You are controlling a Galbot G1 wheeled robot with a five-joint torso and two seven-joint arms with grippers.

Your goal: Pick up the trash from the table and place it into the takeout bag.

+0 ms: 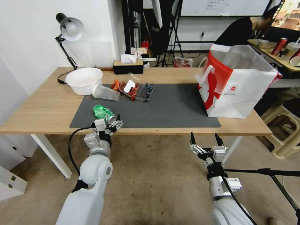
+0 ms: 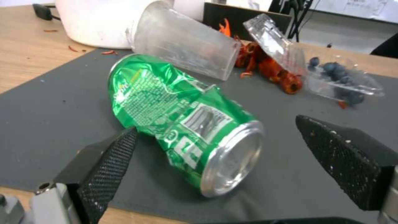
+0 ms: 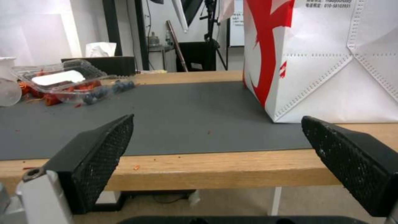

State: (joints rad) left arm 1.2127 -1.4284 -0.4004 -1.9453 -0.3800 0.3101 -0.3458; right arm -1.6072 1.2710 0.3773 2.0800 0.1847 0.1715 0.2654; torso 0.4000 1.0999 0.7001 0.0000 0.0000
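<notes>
A dented green soda can (image 1: 103, 112) (image 2: 182, 121) lies on its side at the near left of the dark grey mat (image 1: 175, 106) on the table (image 1: 40, 106). My left gripper (image 1: 113, 122) (image 2: 216, 125) is open at the can's silver end, one finger (image 2: 108, 165) on each side, neither pad pressing it. A clear plastic cup (image 1: 105, 92) (image 2: 186, 43) lies tipped over just behind the can. The takeout bag (image 1: 237, 87) (image 3: 331, 62) stands open at the mat's right end. My right gripper (image 1: 204, 139) (image 3: 217, 118) hangs open and empty just in front of the table's front edge.
A white bowl (image 1: 83, 80) stands at the back left beside a desk lamp (image 1: 70, 29). A clear clamshell with blueberries (image 1: 145, 90) (image 3: 79, 81) and red peels (image 1: 125, 87) lie mid-mat. A black tissue box (image 1: 128, 66) sits at the back edge. A stool (image 1: 286, 131) stands to the right.
</notes>
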